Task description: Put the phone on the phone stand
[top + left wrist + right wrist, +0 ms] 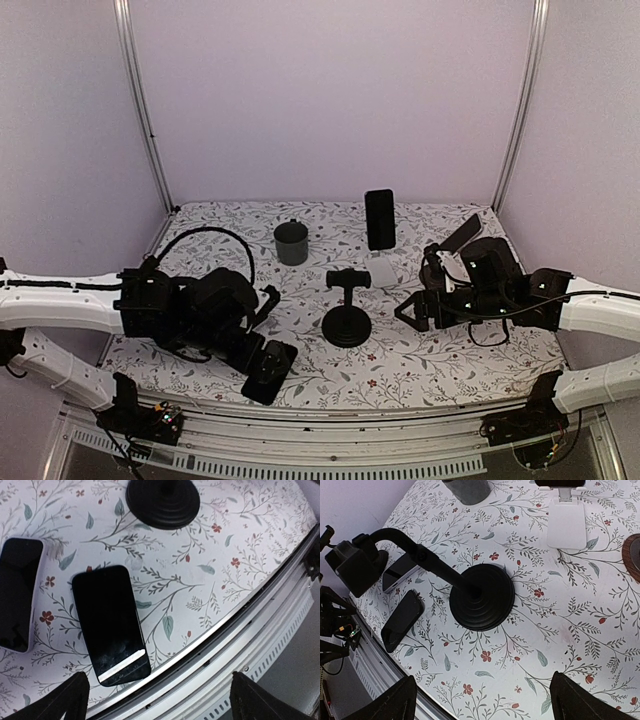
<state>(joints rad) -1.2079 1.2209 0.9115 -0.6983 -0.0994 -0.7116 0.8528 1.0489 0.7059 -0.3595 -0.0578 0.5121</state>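
Now: left hand [162, 698] hovers over the phone [110, 625], spread wide, gripping nothing; right hand [482, 700] likewise wide, tilted beside the black phone stand [481, 596]. Phone lies flat, glossy dark face up, by the bench's [200, 545] near edge.

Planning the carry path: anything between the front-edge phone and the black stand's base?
Nothing, only bare floral cloth between phone and stand base; the left wrist view shows it.
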